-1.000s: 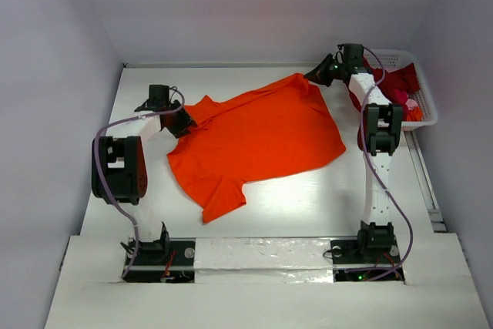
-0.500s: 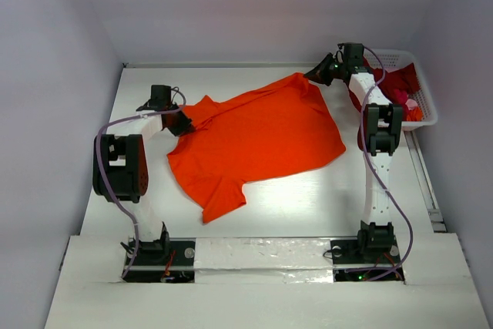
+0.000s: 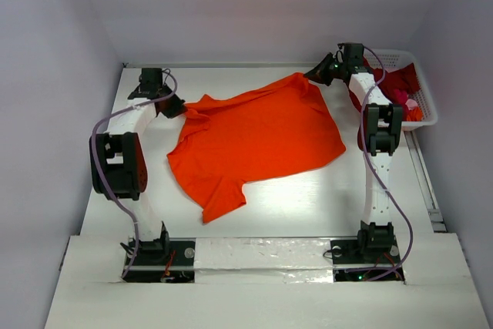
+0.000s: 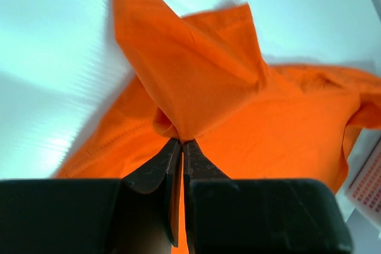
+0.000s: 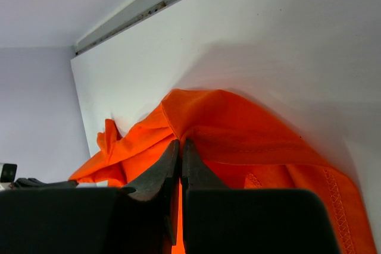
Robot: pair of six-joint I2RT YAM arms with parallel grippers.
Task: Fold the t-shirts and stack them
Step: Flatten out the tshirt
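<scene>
Our left tool (image 4: pixel 180 142) is pinched tight on a peaked fold of the orange-red t-shirt (image 3: pixel 258 140) at its far-left corner. Our right tool (image 5: pixel 180 142) is clamped just as tightly on the far-right edge. Between them the shirt lies spread on the white surface (image 3: pixel 308 198). At far right, the white lattice basket (image 3: pixel 429 107) holds dark crimson t-shirts (image 3: pixel 400 81) — bits of pink among them.

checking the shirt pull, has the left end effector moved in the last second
Yes. The left end effector, shut on the orange t-shirt, has gone toward the table's far edge.
</scene>
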